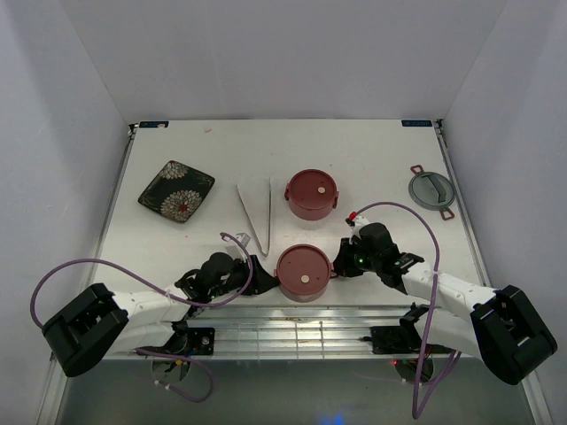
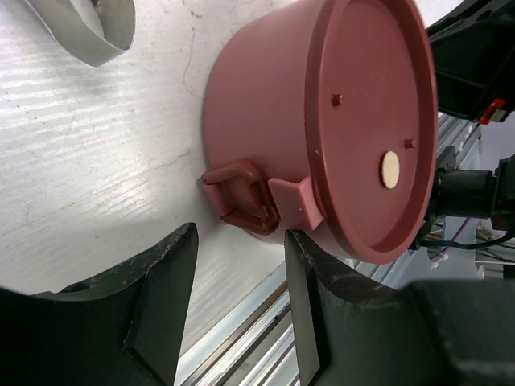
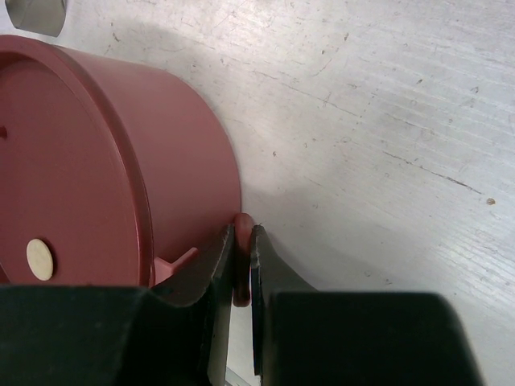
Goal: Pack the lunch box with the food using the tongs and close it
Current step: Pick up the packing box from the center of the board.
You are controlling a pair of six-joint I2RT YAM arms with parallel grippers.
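Overhead, little clear at the lunch box (image 1: 304, 274); up close, right claw (image 3: 241, 241) tight on its handle (image 3: 241, 285), left claw (image 2: 241, 237) agape.

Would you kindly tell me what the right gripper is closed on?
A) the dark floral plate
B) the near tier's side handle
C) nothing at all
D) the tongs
B: in the right wrist view the right gripper pinches the thin red side handle of the lidded near tier, while the tongs lie apart on the table.
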